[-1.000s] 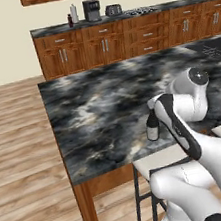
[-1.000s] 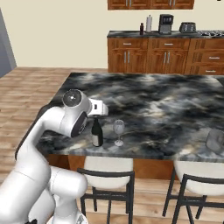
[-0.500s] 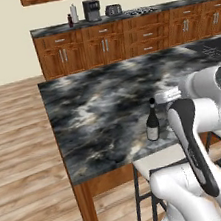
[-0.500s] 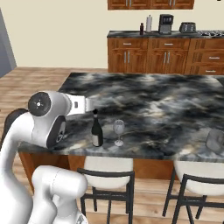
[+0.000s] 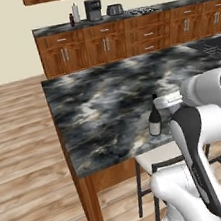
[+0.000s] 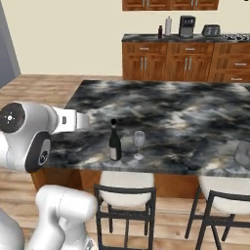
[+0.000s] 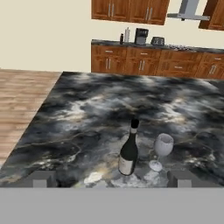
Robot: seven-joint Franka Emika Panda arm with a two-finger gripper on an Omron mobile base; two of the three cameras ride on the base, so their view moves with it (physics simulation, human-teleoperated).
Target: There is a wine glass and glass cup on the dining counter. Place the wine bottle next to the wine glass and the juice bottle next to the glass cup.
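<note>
While the gripper (image 7: 109,179) stands wide open and empty, its fingertips (image 7: 40,178) apart from the bottle (image 7: 128,153), the bottle stands upright on the dining counter (image 7: 87,113) near its front edge. Just beside it, not touching, stands the wine glass (image 7: 161,150), also upright.

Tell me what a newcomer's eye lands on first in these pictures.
The slim dark wine bottle stands upright near the front edge of the marbled dining counter, with the small wine glass close beside it, apart from it. The big white arm looms beside them, and its gripper is open, well back from the bottle, holding nothing. Behind, a coffee machine sits on the wooden wall counter.
</note>
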